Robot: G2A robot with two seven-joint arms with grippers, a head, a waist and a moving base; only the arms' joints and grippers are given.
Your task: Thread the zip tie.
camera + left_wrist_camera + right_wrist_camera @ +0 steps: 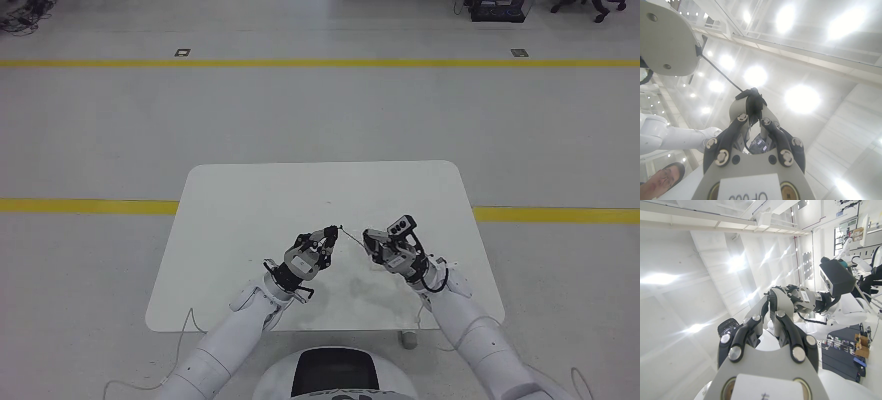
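A thin black zip tie [350, 233] spans the short gap between my two grippers, held above the white table [300, 190]. My left gripper [328, 236] is shut on one end; in the left wrist view its fingertips [753, 100] pinch a black bunched part, and the strap [723, 73] runs off toward my right gripper [697, 49]. My right gripper [372, 238] is shut on the other end, its jaws closed together in the right wrist view [768, 303]. The grippers face each other tip to tip near the table's front middle.
The table's back half and both sides lie bare around the arms. Yellow floor lines run behind the table and level with it. A person's face shows at the edge of the left wrist view, away from the zip tie.
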